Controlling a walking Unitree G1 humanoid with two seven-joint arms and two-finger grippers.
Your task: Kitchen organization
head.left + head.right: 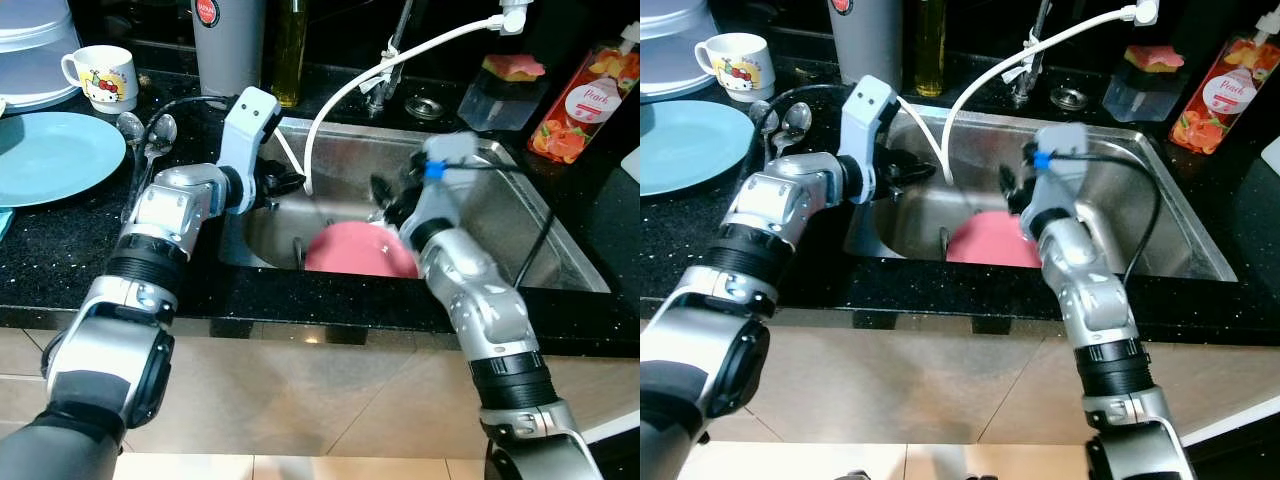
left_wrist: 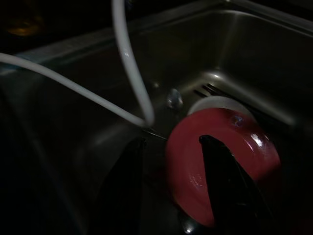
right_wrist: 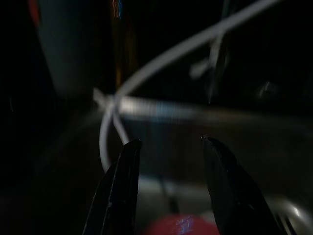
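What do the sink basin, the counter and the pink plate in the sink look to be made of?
Sink: brushed stainless steel, grey with soft sheen. Counter: polished black stone, likely granite, going by its pale speckles. Pink plate: smooth and glossy in the left wrist view, plastic or glazed ceramic.

A pink plate lies in the steel-grey sink, a light blue plate on the black speckled counter.

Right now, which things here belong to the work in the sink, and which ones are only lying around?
Part of the job:
pink plate in the sink
left gripper, open, at the sink's left side
right gripper, open, above the plate

Just lying about:
blue plate
spoons
mug
peach bottle
white hose
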